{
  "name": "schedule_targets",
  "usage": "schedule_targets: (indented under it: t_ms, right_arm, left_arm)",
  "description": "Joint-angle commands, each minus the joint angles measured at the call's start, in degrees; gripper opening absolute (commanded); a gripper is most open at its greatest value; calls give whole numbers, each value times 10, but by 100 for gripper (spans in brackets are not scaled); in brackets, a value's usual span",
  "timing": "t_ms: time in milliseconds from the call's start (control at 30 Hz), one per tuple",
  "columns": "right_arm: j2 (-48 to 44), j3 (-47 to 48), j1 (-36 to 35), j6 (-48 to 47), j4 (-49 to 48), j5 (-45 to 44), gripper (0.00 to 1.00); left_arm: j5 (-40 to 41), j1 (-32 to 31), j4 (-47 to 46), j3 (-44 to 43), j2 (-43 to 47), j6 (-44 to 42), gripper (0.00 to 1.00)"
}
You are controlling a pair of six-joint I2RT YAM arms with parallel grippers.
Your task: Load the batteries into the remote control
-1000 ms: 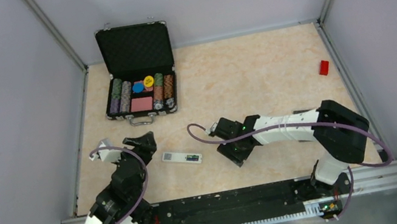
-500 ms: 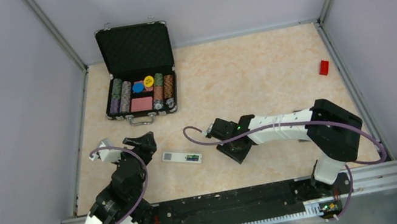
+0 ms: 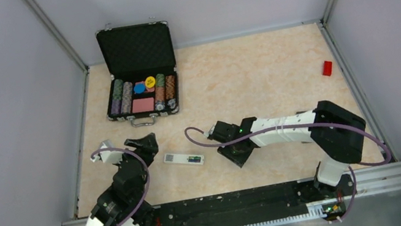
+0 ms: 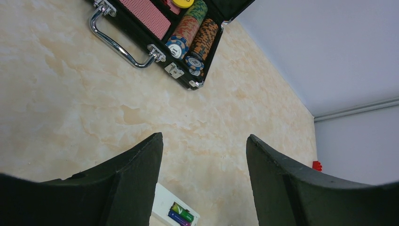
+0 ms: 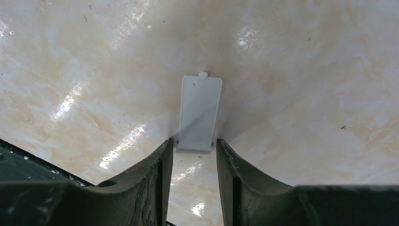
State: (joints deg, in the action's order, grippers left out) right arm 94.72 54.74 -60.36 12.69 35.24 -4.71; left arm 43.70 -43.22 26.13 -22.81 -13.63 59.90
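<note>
The white remote control (image 3: 182, 159) lies back-up on the table near the front, between the arms. The green battery (image 4: 181, 213) and the dark purple battery (image 4: 178, 220) lie side by side in the recess at its right end. My left gripper (image 3: 142, 142) is open and empty, up and left of the remote; in the left wrist view (image 4: 203, 136) the remote (image 4: 163, 203) shows below its left finger. My right gripper (image 3: 237, 155) is low over the table, right of the remote. Its fingertips (image 5: 194, 141) stand narrowly apart on either side of the near end of a flat white cover plate (image 5: 199, 106).
An open black case of poker chips (image 3: 142, 92) stands at the back left; it also shows in the left wrist view (image 4: 188, 28). A small red block (image 3: 327, 68) lies by the right wall. Grey walls close in the table on three sides.
My right gripper has closed part of the way, low over the cover plate. The left arm, remote and batteries have not moved.
</note>
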Motion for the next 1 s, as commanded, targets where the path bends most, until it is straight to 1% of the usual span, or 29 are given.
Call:
schedule_targets:
  t_ms: [0,67,200,500,767,867,967]
  right_arm:
    - [25,-29,-15,17,7,27,39]
    - [26,-25,-18,17,12,21,42]
    - [30,-23,-19,27,20,17,45]
    - [60,-21,-20,93,49,4,44]
    - [74,-13,-20,118,62,-5,43]
    - [74,-17,-20,123,61,0,41]
    - [74,-23,-20,130,56,5,34]
  left_arm:
    - [-2,-1,-16,6,-2,1,70]
    - [-2,-1,-16,7,-1,2,70]
    - [-4,-1,-18,8,-1,4,70]
    - [-5,-1,-16,10,-2,6,70]
    - [-5,-1,-17,12,-3,7,70]
    - [-5,-1,-16,12,-3,7,70]
    - [-6,-1,-15,12,-3,7,70]
